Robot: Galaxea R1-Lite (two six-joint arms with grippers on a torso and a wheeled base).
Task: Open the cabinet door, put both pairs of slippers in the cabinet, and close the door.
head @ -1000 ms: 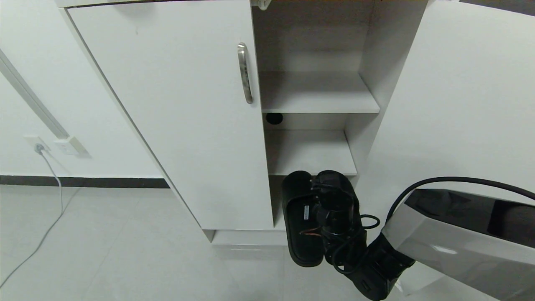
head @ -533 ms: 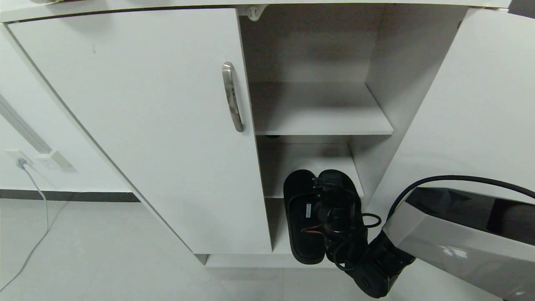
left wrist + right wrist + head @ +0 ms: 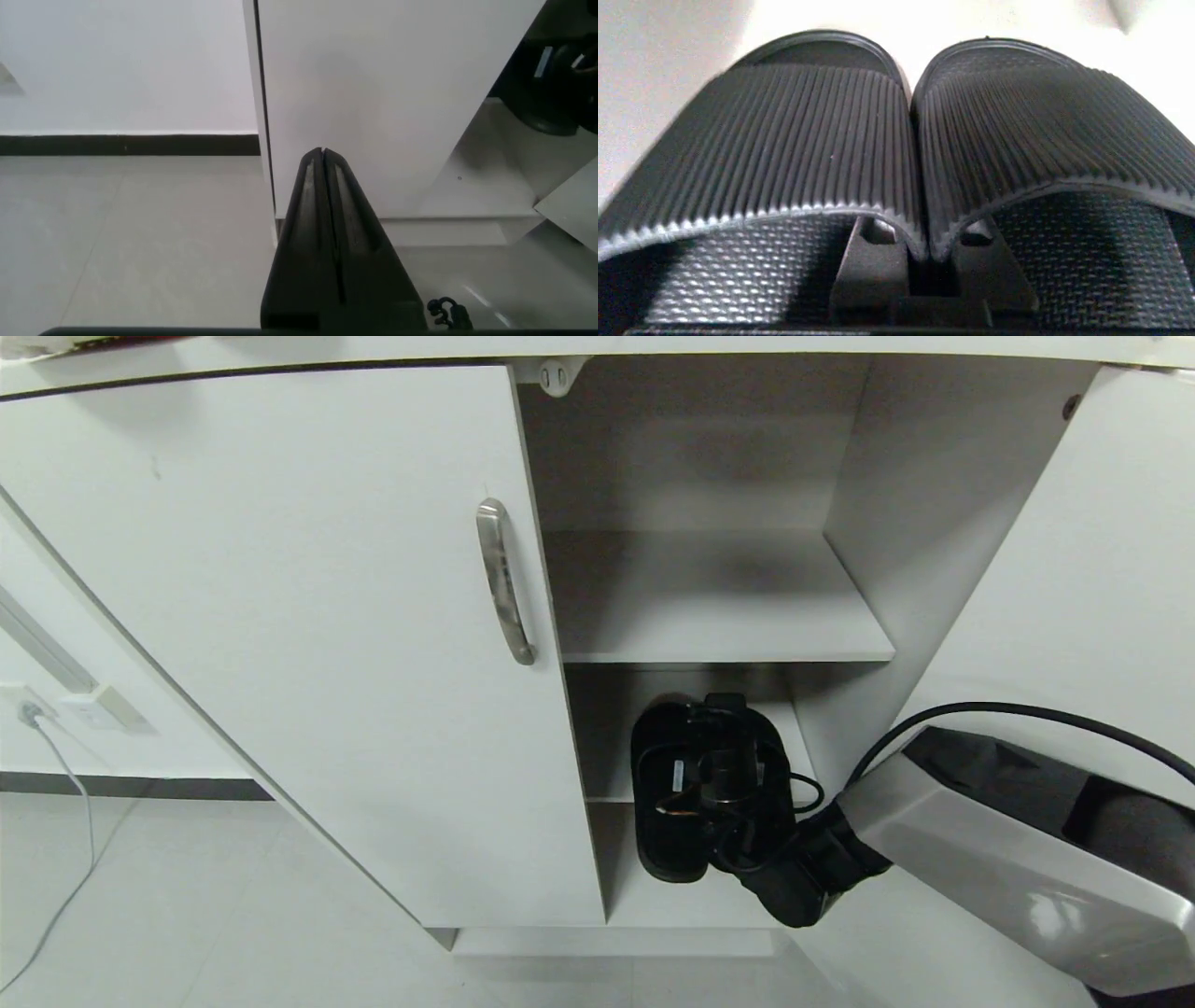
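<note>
Pair of black slippers (image 3: pixel 665 835): side by side at lower centre of the head view, at the mouth of the cabinet (image 3: pixel 868 523), level with the lower shelf (image 3: pixel 609 756). Right gripper (image 3: pixel 721 782): clamped on both inner strap edges. Left gripper (image 3: pixel 322 187): jaws together, low beside the closed door (image 3: pixel 280 616). Recommendation: pick one compartment, clear the shelf edge, and seat the soles flat before release.

Wall (image 3: pixel 168 737): plain white.
Baseboard (image 3: pixel 140 787): dark strip along the wall's foot.
Floor (image 3: pixel 187 915): pale glossy tiles (faint joints).
Furniture: white cabinet (image 3: pixel 280 616) against the wall.
Fittings: slanting white conduit (image 3: pixel 42 649); socket (image 3: pixel 28 712), with a grey cable (image 3: pixel 90 821) trailing onto the floor.
Light: soft, even.
</note>
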